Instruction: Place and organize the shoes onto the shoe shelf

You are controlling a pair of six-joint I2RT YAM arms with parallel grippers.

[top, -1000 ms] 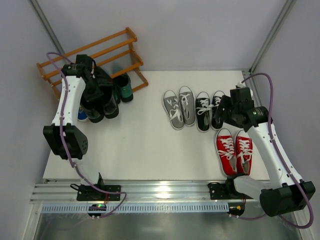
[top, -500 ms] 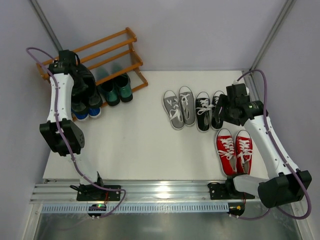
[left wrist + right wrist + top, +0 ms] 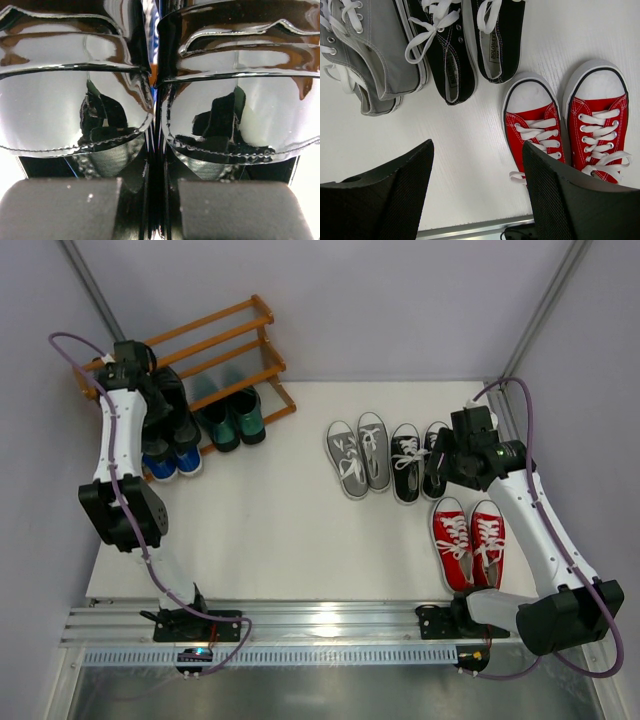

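Clamping the pair of glossy black leather loafers (image 3: 75, 100) by their inner walls, the left gripper (image 3: 161, 210) is closed at the upper left of the top view. The right gripper (image 3: 477, 190) hangs with fingers wide apart, holding nothing, near the red canvas sneakers (image 3: 540, 130).

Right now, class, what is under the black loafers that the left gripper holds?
Blue sneakers: only their near ends show. The black loafers and left gripper hide the rest.

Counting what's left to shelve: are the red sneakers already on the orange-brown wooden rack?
No, the red white-laced sneakers lie on the white tabletop, apart from the rack.
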